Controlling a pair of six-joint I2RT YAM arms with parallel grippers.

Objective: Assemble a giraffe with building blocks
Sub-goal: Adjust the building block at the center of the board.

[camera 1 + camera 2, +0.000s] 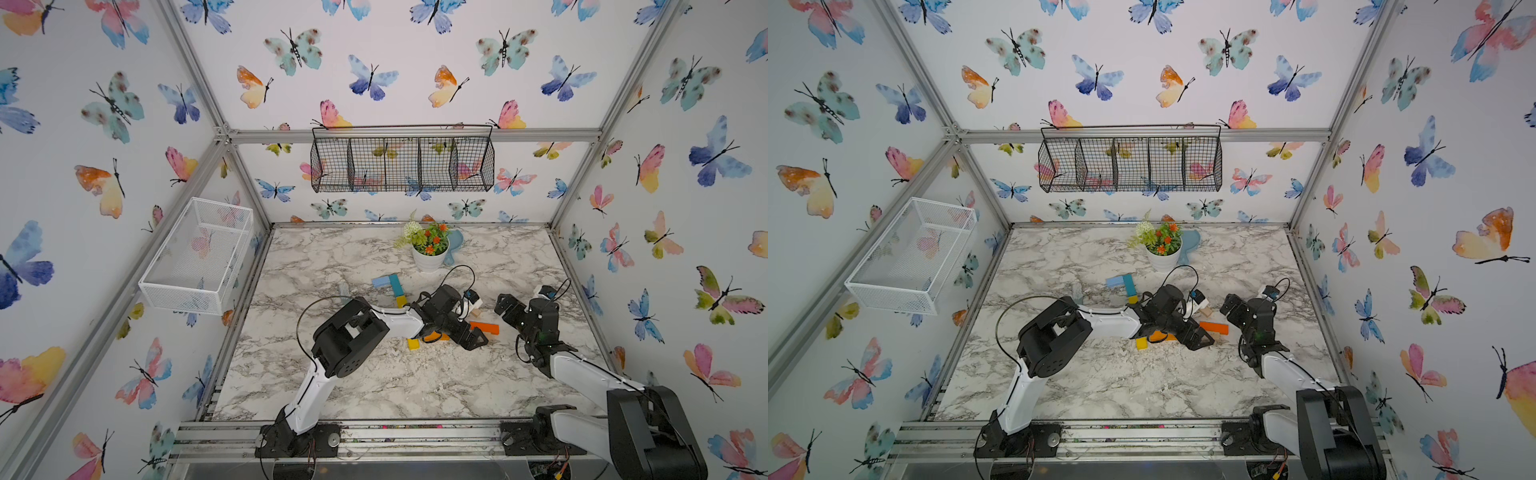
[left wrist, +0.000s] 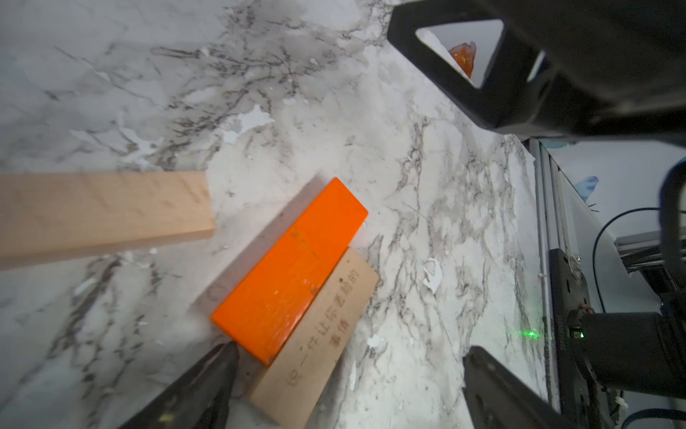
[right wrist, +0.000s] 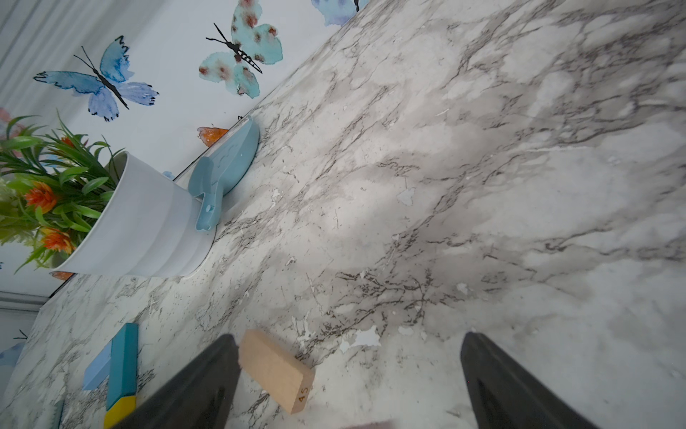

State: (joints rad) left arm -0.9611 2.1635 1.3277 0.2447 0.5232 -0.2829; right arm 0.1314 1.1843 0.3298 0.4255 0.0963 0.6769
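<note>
The left claw [image 2: 349, 354] hangs low over the bench [image 2: 427, 208], its jaws spread wide and gripping nothing. One fingertip sits just beside the near corner of an orange block [image 2: 293, 271]. That block lies side by side with a lettered wood block [image 2: 323, 345], which reaches into the gap between the fingers. A plain wood block [image 2: 100, 211] lies apart, out past that same finger. The right claw [image 3: 350, 336] is likewise wide open and empty (a numbered wood block [image 3: 276, 369] lies just inside one fingertip; whether it touches I cannot tell). Off beyond that finger lies the partly built giraffe [image 3: 118, 371]: a light-blue block [image 3: 98, 366] against a teal block [image 3: 124, 349], with a yellow block [image 3: 120, 410] at the teal one's end. Farther ahead of this claw stands a flower pot [image 3: 141, 223], with a pale-blue dustpan [image 3: 226, 167] beside it.
</note>
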